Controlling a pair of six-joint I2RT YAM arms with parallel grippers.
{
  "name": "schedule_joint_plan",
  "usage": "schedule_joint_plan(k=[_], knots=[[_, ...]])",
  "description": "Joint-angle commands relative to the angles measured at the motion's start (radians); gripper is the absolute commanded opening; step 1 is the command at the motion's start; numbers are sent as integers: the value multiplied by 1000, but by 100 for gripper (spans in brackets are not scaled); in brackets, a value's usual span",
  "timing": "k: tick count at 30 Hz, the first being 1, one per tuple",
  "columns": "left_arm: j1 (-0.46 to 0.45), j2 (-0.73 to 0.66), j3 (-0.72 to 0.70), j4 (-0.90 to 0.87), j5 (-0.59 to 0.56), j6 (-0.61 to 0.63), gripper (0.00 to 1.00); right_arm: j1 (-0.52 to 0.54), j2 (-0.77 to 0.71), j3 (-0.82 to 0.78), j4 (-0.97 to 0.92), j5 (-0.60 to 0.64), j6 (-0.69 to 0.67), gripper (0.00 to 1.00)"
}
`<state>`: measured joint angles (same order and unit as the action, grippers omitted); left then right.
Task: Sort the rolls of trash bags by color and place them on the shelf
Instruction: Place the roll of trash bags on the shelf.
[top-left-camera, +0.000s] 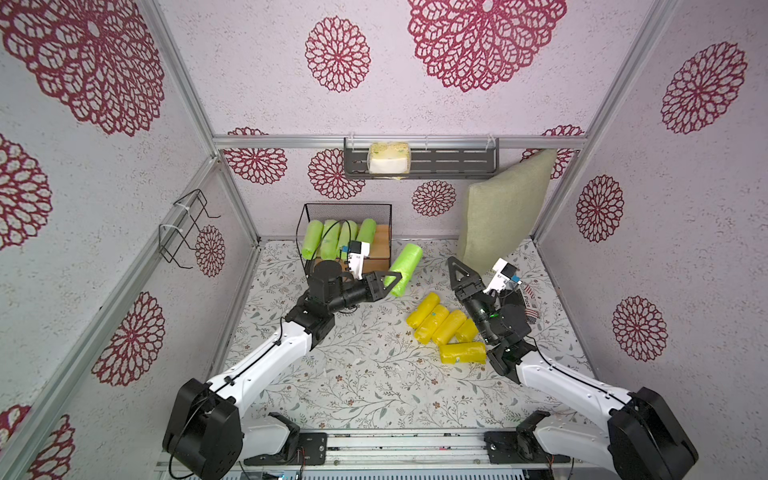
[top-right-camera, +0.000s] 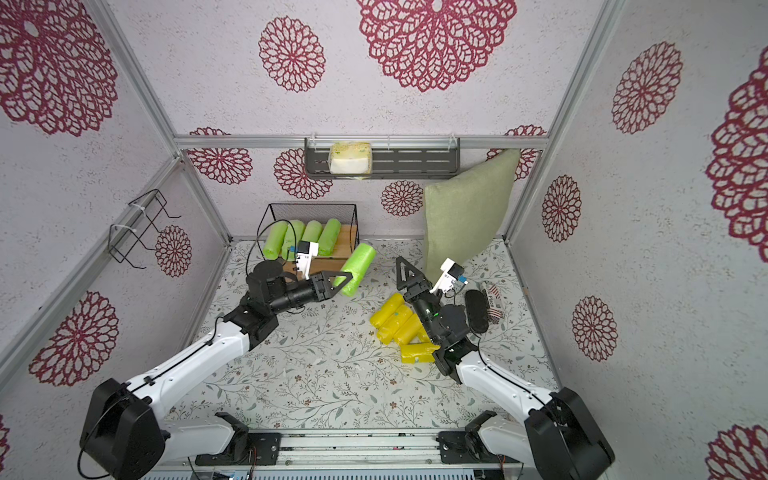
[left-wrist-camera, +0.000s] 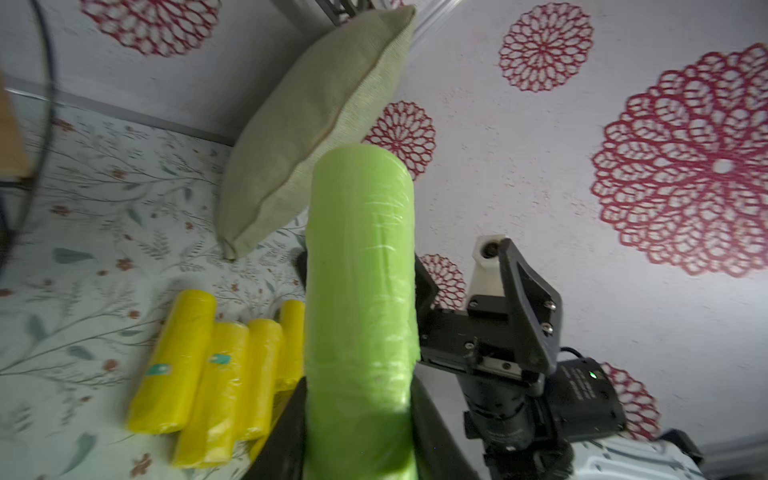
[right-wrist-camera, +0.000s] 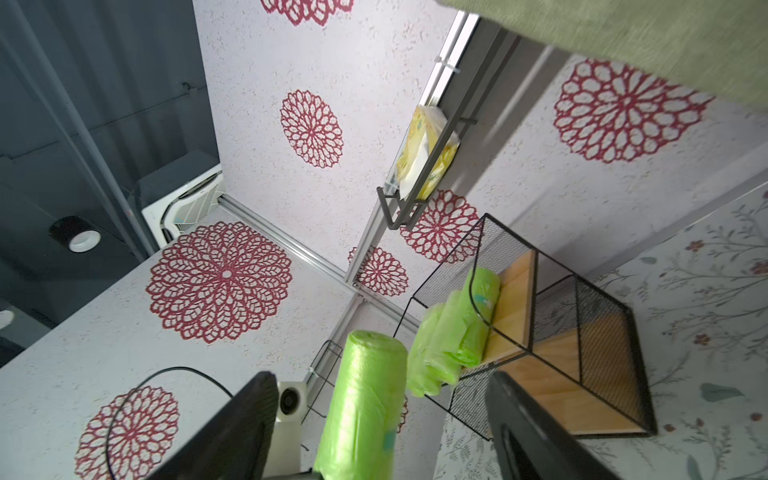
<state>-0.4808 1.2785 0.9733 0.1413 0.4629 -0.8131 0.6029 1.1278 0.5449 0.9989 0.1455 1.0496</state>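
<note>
My left gripper (top-left-camera: 397, 276) is shut on a lime-green roll (top-left-camera: 406, 266) and holds it tilted above the table, just right of the shelf (top-left-camera: 380, 253). The left wrist view shows that roll (left-wrist-camera: 361, 291) clamped between both fingers (left-wrist-camera: 286, 432). On the shelf's upper board lie several green rolls (top-left-camera: 338, 239) side by side. Several yellow rolls (top-left-camera: 444, 328) lie bunched on the table by my right arm. My right gripper (top-left-camera: 455, 266) is open and empty, a short way right of the held roll (right-wrist-camera: 361, 407), which it faces without touching.
A green pillow (top-left-camera: 503, 208) leans in the back right corner. The grey wall rack (top-left-camera: 453, 162) holds a tissue pack (top-left-camera: 388, 158). A wire bracket (top-left-camera: 187, 228) hangs on the left wall. A black oval object (top-right-camera: 476, 311) lies right of my right arm.
</note>
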Motion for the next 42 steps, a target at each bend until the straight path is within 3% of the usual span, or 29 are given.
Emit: schedule_joint_plan(k=[1, 6, 11, 24, 42], knots=[[9, -67, 118, -289, -302, 218, 25, -3, -79, 9, -89, 70, -159, 83], [15, 22, 277, -442, -528, 294, 28, -3, -104, -14, -136, 87, -203, 83], [16, 192, 457, -535, -615, 300, 29, -5, -105, -40, -137, 85, -200, 83], [34, 549, 795, -648, -641, 302, 29, -30, -144, -85, -136, 80, -188, 83], [38, 749, 983, -715, -623, 324, 34, -51, -138, -110, -119, 61, -152, 83]])
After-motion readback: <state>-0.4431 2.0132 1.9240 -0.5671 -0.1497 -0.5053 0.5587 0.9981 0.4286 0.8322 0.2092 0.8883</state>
